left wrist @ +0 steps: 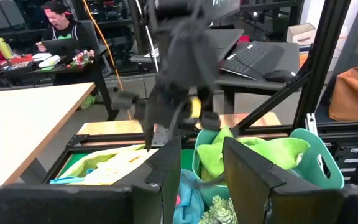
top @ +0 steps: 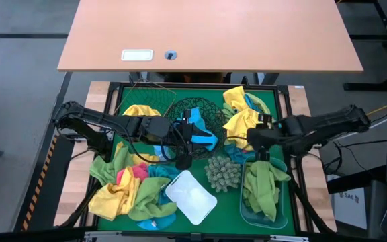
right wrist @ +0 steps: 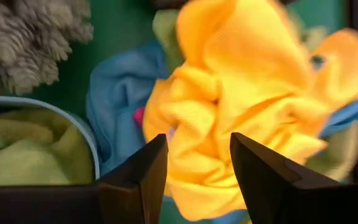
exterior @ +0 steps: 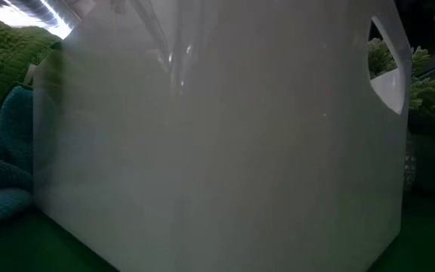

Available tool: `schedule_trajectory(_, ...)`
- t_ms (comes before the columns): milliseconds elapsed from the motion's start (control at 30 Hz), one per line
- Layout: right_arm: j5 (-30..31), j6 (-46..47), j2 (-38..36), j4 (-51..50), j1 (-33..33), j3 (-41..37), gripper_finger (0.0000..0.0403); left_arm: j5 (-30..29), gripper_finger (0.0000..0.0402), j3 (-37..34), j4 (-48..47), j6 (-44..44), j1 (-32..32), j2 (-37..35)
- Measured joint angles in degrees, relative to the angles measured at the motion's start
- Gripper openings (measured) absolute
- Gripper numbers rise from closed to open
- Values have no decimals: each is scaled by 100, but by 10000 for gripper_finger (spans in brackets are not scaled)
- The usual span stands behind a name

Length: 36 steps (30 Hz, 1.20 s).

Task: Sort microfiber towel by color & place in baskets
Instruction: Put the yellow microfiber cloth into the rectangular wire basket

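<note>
High view: we look straight down on a green surface (top: 200, 144) crowded with towels and baskets.
Left hand: we find the left hand (top: 184, 160) near the middle, beside the black wire-mesh bowl (top: 195, 111); in its own wrist view the two fingers (left wrist: 166, 171) stand apart with nothing between them, so we call it released.
Right hand: the right hand (top: 263, 160) hangs at the far end of the translucent blue tub (top: 265, 195); its fingers (right wrist: 143, 168) are spread above a crumpled yellow towel (right wrist: 241, 106), gripping nothing.
Blue tub contents: we see lime green towels (top: 263, 185) heaped inside, one draped over the rim.
Yellow towels: a bunch (top: 242, 115) lies at the far right of the surface, mixed with blue cloth; another yellow towel (top: 138, 111) lies far left.
Unsorted pile: at the near left we count yellow, green, pink and teal cloths (top: 132, 189) tangled together.
White tub: the white tub (top: 191, 195) sits at the near middle, turned at an angle; in the low view its wall (exterior: 225, 143) fills nearly everything.
Spiky ball: a grey-green spiky ball (top: 222, 172) rests between the white tub and the blue tub.
Background: a person (left wrist: 61, 28) sits at a desk beyond the surface in the left wrist view.
</note>
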Motion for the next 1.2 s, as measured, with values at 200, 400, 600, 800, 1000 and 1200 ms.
schedule_trajectory(200,-382,-436,0,571,-532,-686,175,0,114,0,0,0,0,0)
schedule_trajectory(400,-274,-615,0,908,-810,-1010,175,0,114,0,0,0,0,0)
schedule_trajectory(600,-320,-615,-2,1032,-1060,-1180,175,0,114,0,0,-1,0,0)
schedule_trajectory(800,-739,-744,-1,1050,-1154,-1207,175,0,114,0,-2,-2,0,0)
schedule_trajectory(1000,-779,-750,44,1045,-1145,-1207,160,0,114,0,-2,-2,0,0)
schedule_trajectory(1200,-779,-750,224,1091,-1144,-1207,78,0,114,0,-30,-2,0,0)
